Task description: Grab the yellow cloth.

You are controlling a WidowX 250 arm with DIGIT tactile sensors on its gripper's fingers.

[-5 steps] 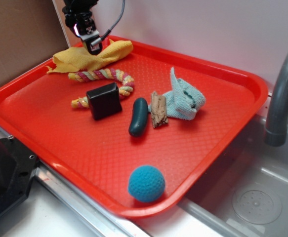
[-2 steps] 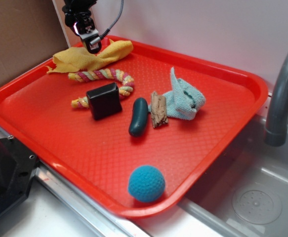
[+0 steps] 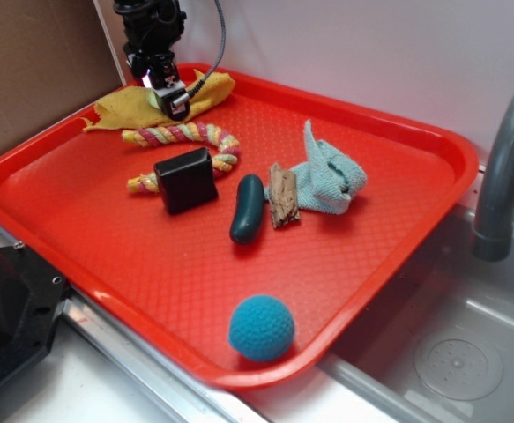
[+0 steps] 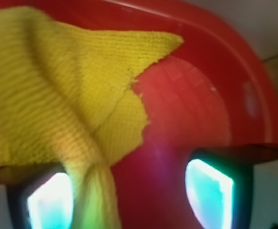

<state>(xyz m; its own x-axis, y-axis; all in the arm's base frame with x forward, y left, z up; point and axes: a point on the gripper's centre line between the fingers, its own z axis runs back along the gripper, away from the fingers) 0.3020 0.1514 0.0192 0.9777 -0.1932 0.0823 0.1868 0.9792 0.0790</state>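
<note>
The yellow cloth [image 3: 124, 105] lies crumpled at the far left corner of the red tray [image 3: 398, 256]. My gripper [image 3: 176, 101] hangs right over its middle, low and close to it. In the wrist view the yellow cloth [image 4: 67, 90] fills the upper left, and a narrow fold of it runs down between the fingers beside the left fingertip [image 4: 50, 200]. The gripper [image 4: 129, 198] is open, its jaws wide apart with red tray showing between them.
The pink, yellow and green braided rope [image 3: 186, 137] curves just in front of the cloth. In front of it lie a black block [image 3: 186, 179], a dark green oblong [image 3: 248, 208], a wood piece [image 3: 284, 195], a light-blue cloth [image 3: 331, 176] and a blue ball [image 3: 262, 328]. A sink and faucet [image 3: 503, 167] stand right.
The gripper has come down and slightly forward-right over the yellow cloth, now covering its middle. The cloth and other objects have not moved.
</note>
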